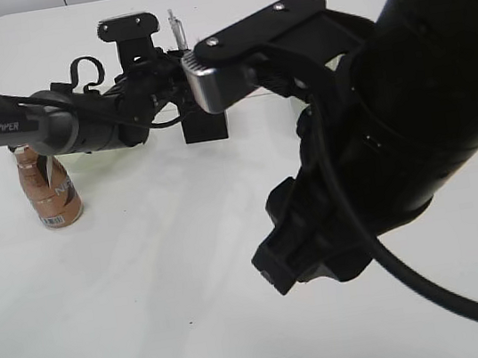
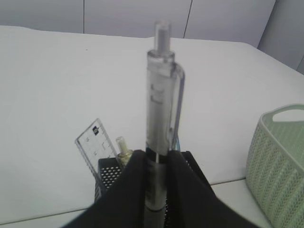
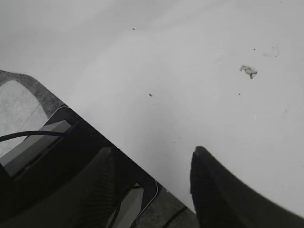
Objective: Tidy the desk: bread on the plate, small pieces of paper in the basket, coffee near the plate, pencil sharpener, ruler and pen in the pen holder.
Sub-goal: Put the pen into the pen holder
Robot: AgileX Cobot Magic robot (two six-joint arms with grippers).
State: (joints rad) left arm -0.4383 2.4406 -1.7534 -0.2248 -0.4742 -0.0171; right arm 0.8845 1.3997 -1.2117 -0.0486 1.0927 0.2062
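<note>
Above the pen holder (image 2: 107,173), pen (image 2: 161,118) upright in left gripper (image 2: 153,183)

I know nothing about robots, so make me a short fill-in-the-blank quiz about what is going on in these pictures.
1. The left end effector is shut on a clear ____, held upright.
2. Right below it stands a black mesh pen holder that already contains a transparent ____.
3. Beside the pen holder, at the right edge of the left wrist view, sits a pale green ____.
4. The right end effector hangs over the bare table with its jaws ____.

Missing words: pen; ruler; basket; open
</note>
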